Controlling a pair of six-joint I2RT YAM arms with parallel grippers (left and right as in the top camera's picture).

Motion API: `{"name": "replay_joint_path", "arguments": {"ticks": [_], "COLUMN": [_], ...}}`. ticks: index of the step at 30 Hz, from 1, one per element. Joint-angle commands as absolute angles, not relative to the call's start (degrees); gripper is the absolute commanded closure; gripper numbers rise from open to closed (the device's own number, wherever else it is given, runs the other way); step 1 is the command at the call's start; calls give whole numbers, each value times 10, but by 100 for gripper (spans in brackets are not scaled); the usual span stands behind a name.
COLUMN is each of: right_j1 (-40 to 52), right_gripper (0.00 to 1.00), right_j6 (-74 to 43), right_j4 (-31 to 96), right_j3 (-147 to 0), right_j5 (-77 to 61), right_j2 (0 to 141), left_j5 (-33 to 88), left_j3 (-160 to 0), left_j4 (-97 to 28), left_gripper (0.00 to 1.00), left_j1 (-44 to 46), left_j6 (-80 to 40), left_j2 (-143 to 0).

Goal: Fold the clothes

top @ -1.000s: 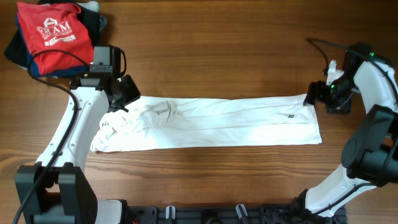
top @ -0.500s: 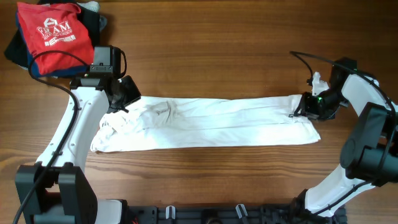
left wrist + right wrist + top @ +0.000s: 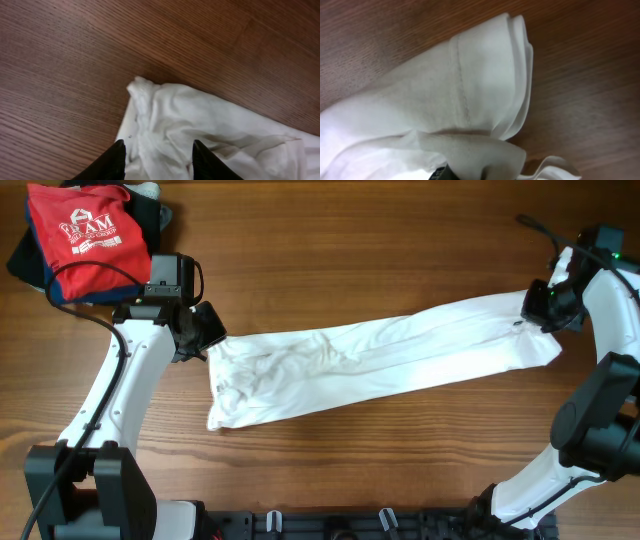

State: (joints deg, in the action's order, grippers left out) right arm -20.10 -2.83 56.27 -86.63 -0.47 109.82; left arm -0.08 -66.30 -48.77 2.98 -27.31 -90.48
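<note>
The clothes [image 3: 400, 360], a white T-shirt folded into a long strip, lie slanted across the table from front left to back right. My left gripper [image 3: 207, 338] sits at the strip's back-left corner. In the left wrist view its black fingertips [image 3: 119, 150] stand apart with bunched white cloth [image 3: 210, 125] below them. My right gripper [image 3: 532, 308] is shut on the strip's right end. In the right wrist view the layered hem [image 3: 445, 85] drapes over the jaws, and only a dark bit of finger [image 3: 441, 174] shows.
A red T-shirt with white print [image 3: 85, 230] lies on dark navy garments [image 3: 30, 265] at the back-left corner. A black cable [image 3: 80, 305] runs beside the left arm. The arm bases [image 3: 90, 490] stand along the front edge.
My right gripper went from open to shut on the shirt's right end and drew it back and right. The strip now slants and its front-left corner slid right. The left arm stayed put.
</note>
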Motion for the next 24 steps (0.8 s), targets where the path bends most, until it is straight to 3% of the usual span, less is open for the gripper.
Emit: {"name": "replay_joint_path", "arguments": {"ticks": [1, 14, 23, 24], "right_j1": [-190, 79, 166, 170], "right_gripper": [96, 96, 94, 88], "right_j6": [-45, -98, -105, -105], "right_j4": [592, 633, 624, 625], "right_j3": [-891, -863, -835, -835], "right_j5": [17, -44, -44, -46], "right_j2": [1103, 1103, 1104, 1104], "left_j5": [6, 6, 6, 6], "left_j3": [-668, -668, -668, -668], "left_j4": [-485, -483, -483, -483], "left_gripper": [57, 57, 57, 57], "left_j1": [27, 27, 27, 27], "left_j6": [-275, -275, -275, -275], "left_j2": [-904, -904, -904, -904]}}
